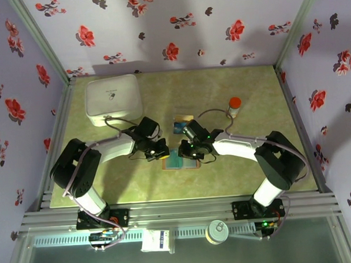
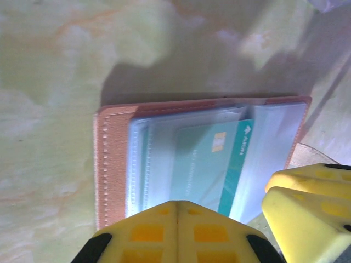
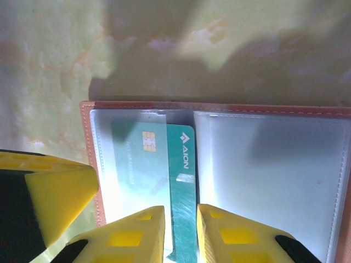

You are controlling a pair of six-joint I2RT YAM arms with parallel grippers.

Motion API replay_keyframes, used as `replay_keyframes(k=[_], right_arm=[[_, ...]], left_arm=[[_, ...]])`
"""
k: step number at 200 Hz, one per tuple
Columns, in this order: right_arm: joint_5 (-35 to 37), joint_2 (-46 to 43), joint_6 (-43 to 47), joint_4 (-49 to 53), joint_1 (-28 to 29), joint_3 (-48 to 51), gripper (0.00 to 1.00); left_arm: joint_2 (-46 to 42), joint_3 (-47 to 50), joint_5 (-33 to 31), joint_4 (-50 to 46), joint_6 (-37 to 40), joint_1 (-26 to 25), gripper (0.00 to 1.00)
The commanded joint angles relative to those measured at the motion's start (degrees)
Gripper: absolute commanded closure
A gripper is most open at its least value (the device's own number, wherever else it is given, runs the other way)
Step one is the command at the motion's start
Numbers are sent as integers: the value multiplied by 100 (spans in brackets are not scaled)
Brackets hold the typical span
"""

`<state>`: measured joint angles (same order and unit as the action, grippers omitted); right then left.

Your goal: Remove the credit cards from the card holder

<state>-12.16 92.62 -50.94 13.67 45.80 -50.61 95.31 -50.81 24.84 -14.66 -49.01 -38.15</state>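
Right gripper [image 3: 181, 219], jaws slightly parted, straddles the exposed edge of a teal credit card [image 3: 137, 159] lying just ahead, long axis pointing back at it, while the closed left gripper [image 2: 176, 213] sits alongside on the open card holder [image 3: 219, 108].

- Brown card holder [image 1: 180, 161] [image 2: 112, 164] [image 3: 219, 106], open and flat on the table, clear sleeves facing up.
- Teal credit card [image 2: 208, 164] [image 3: 184, 164], chip up, partly tucked in one sleeve, logo edge poking out toward the fold.
- Loose cards [image 1: 182, 124], blue and yellowish, flat just beyond.
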Motion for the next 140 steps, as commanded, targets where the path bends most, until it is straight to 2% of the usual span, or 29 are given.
replay_keyframes(k=[1,46,140], right_arm=[[102,-112,137,147,0,-28,76],[-18,-52,77,-21,-21,34,76],[-334,279,-48,-504,-77,226,76]], left_arm=[[97,-134,-59,-182,94,-103,96],[211,-49,-329,-265,106,-140,98],[396,21,-329,-198,112,-140,99]])
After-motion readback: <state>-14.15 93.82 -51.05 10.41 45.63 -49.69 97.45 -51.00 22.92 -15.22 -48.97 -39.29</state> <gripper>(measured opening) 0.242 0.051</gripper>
